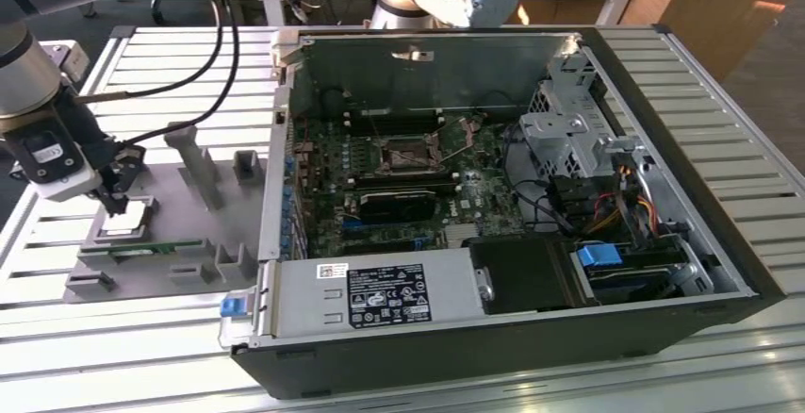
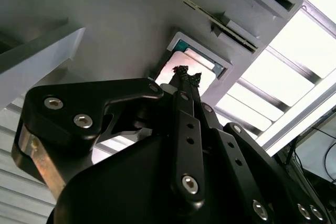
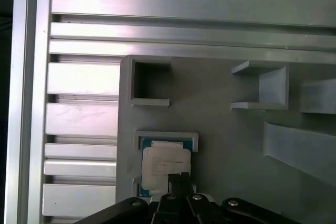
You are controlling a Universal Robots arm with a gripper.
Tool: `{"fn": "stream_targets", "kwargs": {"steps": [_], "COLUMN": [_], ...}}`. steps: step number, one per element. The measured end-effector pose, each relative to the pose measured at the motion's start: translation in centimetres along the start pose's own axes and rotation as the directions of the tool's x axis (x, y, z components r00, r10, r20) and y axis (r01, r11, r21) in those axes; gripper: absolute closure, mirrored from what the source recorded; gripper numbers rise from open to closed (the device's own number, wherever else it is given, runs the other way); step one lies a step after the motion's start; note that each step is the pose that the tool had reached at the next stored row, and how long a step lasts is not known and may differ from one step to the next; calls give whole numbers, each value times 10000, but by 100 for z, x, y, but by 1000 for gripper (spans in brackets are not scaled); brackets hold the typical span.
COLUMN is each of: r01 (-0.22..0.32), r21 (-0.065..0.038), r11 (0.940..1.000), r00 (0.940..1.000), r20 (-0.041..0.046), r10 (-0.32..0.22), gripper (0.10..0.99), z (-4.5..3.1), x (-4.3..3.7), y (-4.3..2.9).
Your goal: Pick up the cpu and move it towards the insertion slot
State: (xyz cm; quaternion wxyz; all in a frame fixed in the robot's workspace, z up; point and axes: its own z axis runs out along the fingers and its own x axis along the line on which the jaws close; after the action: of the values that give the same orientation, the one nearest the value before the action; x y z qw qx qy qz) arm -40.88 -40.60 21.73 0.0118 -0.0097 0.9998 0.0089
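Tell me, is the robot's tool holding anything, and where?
Nothing is held. The shut black tool sits over the small flat square silvery chip, which lies in its pocket on the grey tray.

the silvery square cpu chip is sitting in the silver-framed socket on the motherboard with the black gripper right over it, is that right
Not quite. The silvery square cpu chip sits in a recess of the flat grey fixture plate outside the black computer case, not in the silver-framed socket, as the exterior view shows. The black gripper is right over it.
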Motion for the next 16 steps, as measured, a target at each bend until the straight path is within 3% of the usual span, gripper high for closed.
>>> {"fn": "stream_targets", "kwargs": {"steps": [7, 16], "r01": [-2, 0], "r21": [2, 1], "r11": [10000, 10000], "r00": [10000, 10000], "r20": [-2, -1], "r10": [2, 0], "gripper": [984, 984], "z": [106, 135], "x": [19, 52], "y": [1, 5]}}
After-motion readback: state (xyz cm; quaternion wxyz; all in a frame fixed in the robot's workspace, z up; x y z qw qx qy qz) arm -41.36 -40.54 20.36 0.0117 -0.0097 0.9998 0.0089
